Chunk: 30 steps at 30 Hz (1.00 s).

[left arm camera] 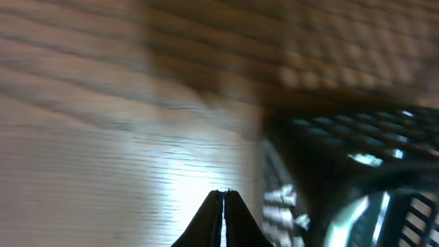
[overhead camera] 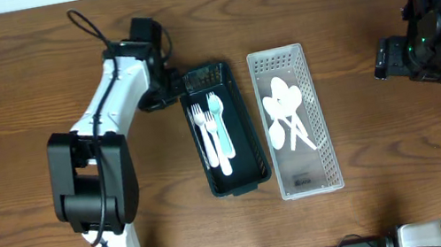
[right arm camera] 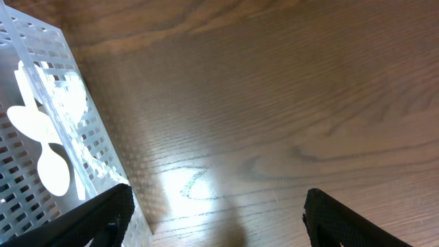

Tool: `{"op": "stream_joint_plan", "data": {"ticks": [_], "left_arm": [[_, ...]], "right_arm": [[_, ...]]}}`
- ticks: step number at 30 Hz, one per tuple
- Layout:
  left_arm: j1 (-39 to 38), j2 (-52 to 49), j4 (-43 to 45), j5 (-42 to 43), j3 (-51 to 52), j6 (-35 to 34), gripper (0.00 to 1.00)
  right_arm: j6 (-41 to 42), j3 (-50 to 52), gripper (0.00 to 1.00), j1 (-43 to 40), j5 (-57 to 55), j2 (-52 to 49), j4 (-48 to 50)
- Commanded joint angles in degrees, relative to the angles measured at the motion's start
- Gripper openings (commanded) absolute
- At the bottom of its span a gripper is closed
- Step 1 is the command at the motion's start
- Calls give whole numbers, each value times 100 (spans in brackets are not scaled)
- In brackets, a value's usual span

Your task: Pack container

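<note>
**Wooden counter (overhead camera: 15, 77): left arm sits nearer the trays**

The left gripper (left arm camera: 224, 195), closed, sits just beside the black tray's (overhead camera: 251, 127) far-left corner. The forks (overhead camera: 213, 129) lie lengthwise inside. The right gripper (right arm camera: 216, 209), spread apart, hangs well right of the white tray (overhead camera: 322, 124) holding spoons (overhead camera: 284, 111).

a brown wood-grain table (overhead camera: 346, 13) carries two perforated bins near its middle, side by side and just apart: a black bin (overhead camera: 253, 136) on the left, a white bin (overhead camera: 281, 58) on the right, nearly parallel.
</note>
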State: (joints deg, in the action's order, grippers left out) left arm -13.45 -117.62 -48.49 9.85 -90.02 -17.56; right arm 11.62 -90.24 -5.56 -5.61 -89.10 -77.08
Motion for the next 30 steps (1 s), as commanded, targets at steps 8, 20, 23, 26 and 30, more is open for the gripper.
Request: {"op": "stream_joint_plan", "data": {"ticks": [8, 20, 23, 26, 30], "left_arm": [[-350, -13, 90, 179, 33, 629, 6], [-323, 7, 85, 7, 31, 881, 28], [-157, 114, 81, -190, 24, 879, 63], [111, 343, 85, -199, 13, 881, 73], [529, 800, 61, -358, 13, 898, 84]], "right_arm": [[-57, 9, 83, -4, -15, -15, -9], [-59, 9, 83, -4, -15, -15, -11], [-59, 9, 83, -4, -15, -15, 11], [-61, 9, 95, -4, -15, -15, 131], [-66, 9, 99, 2, -15, -15, 404]]}}
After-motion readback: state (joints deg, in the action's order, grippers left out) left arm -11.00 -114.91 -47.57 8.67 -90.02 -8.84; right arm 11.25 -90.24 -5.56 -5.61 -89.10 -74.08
